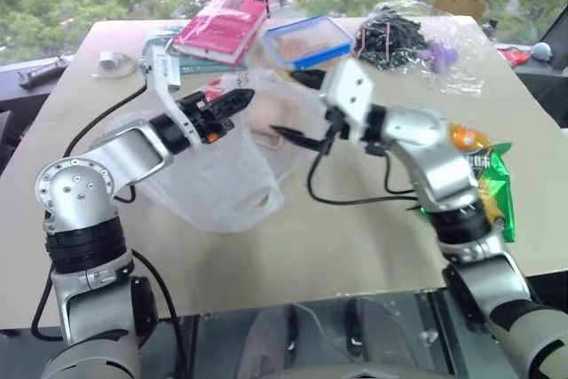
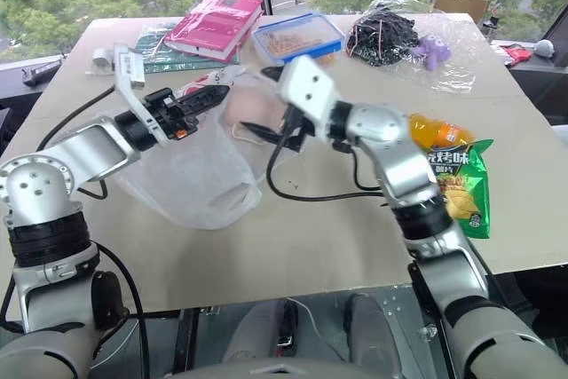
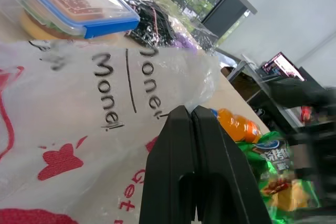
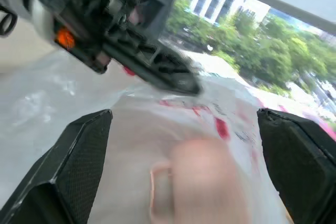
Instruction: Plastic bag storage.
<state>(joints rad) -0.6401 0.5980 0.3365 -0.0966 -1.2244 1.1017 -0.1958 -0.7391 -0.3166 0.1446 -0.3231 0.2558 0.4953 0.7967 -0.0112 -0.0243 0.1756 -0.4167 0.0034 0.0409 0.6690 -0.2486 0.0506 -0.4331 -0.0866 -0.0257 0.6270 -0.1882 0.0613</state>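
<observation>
Plastic bag (image 1: 213, 179) lies spread on the tabletop (image 1: 355, 237), mid-left, w/ its top edge lifted off the surface toward the 12 o'clock side, where red print shows. Its long axis runs approx 12-to-6 in the head views, the slack body sagging down to 6.

Left claw (image 1: 232, 100) is fully together, pointing toward 3 o'clock. It sits right at the raised top edge of the bag; in the left wrist view the film w/ red and black print lies directly under and in front of the joined fingers (image 3: 195, 145). Whether film is actually pinched between them I can't tell, so read it as at the bag, grip not confirmed.

Right claw (image 1: 297, 108) stands wide apart, pointing toward 9 o'clock, facing the left one across the raised part of the bag. Nothing between its fingers (image 4: 73, 156); the right wrist view looks straight at the bag, w/ the left claw beyond it at approx 11.

So the bag lies at 9 o'clock from the right claw, near but not touching, and the left arm is the nearer one. My guess: next move is the right claw going away toward 4 to grasp the green chips bag. Thin film is slippery.
</observation>
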